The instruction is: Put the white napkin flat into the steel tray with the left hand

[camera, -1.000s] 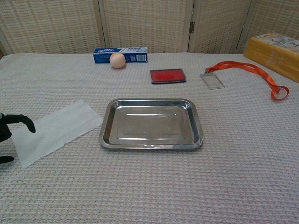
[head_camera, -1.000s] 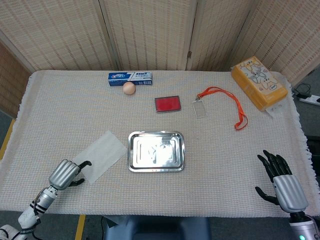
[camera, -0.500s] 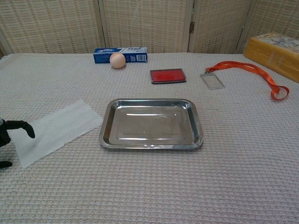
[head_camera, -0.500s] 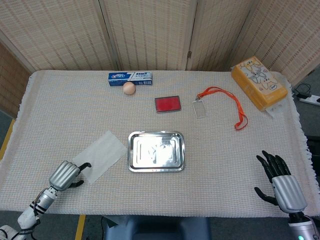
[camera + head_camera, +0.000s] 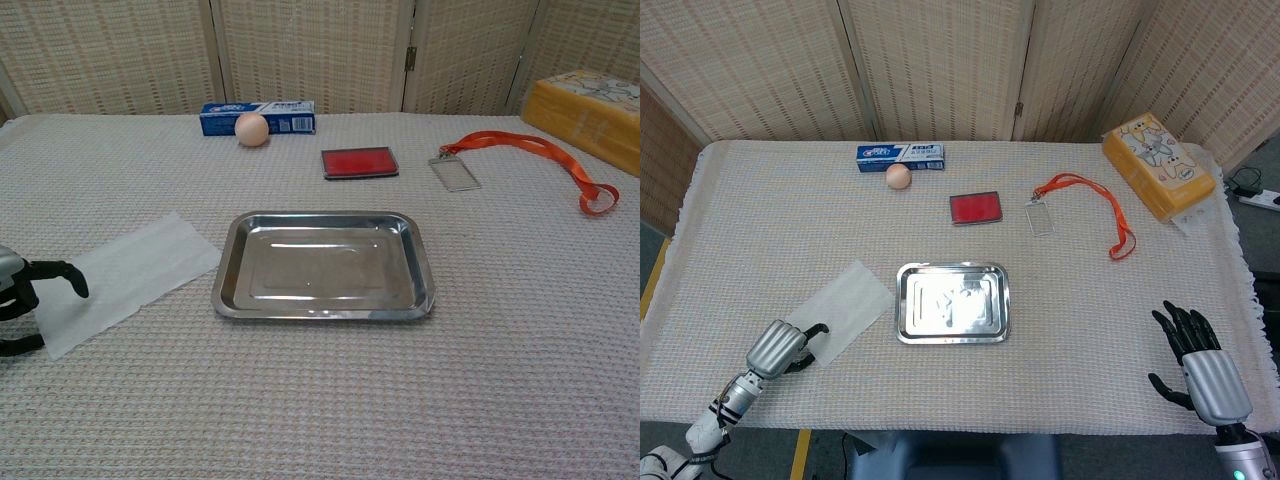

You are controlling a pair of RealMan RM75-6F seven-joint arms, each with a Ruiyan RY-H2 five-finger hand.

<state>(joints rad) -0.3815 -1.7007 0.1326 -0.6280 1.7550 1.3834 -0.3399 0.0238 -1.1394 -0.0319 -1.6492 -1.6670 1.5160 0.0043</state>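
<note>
Napkin [image 5: 842,305] lies flat on the table [image 5: 760,220], just left of the tray [image 5: 953,302] and apart from it; the tray holds nothing. The left hand [image 5: 780,349] sits at the napkin's near corner, fingers curled, one dark fingertip [image 5: 74,278] arched over the paper's edge. Whether it already pinches the paper cannot be told. Probably it is placed low at the corner so it can lift a thin sheet that gives no other hold. The right hand [image 5: 1200,364] is held open above the table, fingers spread, near the table's right front edge, well away. A white woven cloth covers the table. Wicker screens [image 5: 940,60] stand behind.
</note>
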